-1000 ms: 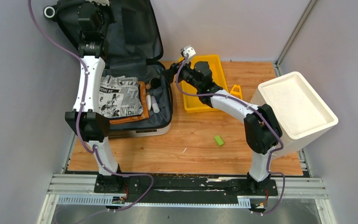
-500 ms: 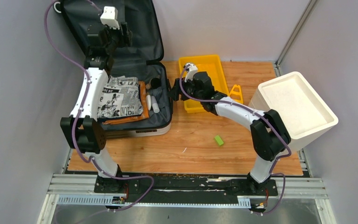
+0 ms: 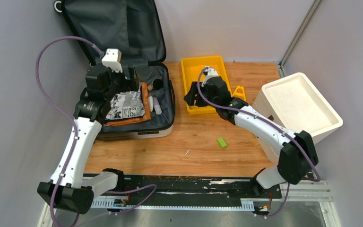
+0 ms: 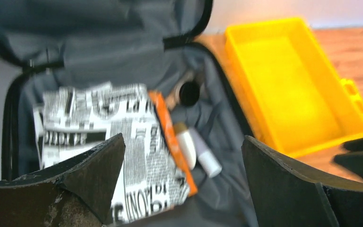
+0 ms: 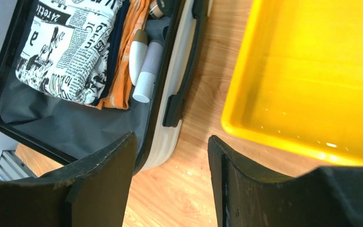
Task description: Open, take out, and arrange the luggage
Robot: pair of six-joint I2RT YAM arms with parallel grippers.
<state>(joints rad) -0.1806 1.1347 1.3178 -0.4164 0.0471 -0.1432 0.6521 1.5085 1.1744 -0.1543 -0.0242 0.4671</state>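
The luggage (image 3: 144, 131) lies open at the back left, its grey-lined lid (image 3: 108, 28) standing up against the wall. Inside the base are a newsprint-patterned cloth (image 3: 127, 105) on an orange cloth, two white bottles (image 3: 154, 105) and a dark round item (image 3: 157, 84). My left gripper (image 3: 131, 78) hovers over the base, wide open and empty; the left wrist view shows the cloth (image 4: 123, 142) and bottles (image 4: 194, 151) under the left gripper (image 4: 183, 139). My right gripper (image 3: 189, 98) is open and empty above the wood between the luggage (image 5: 170, 118) and the tray, as the right gripper (image 5: 171, 137) shows.
A yellow tray (image 3: 207, 66) sits right of the luggage, with a small orange piece (image 3: 239, 92) beside it. A white foam box (image 3: 298, 106) stands at the right edge. A green block (image 3: 222, 142) lies on the wooden table. Grey walls close in the left and back.
My left gripper came down from the lid to above the base and opened wide; the lid stays up. My right gripper drew away from the luggage towards the tray's front.
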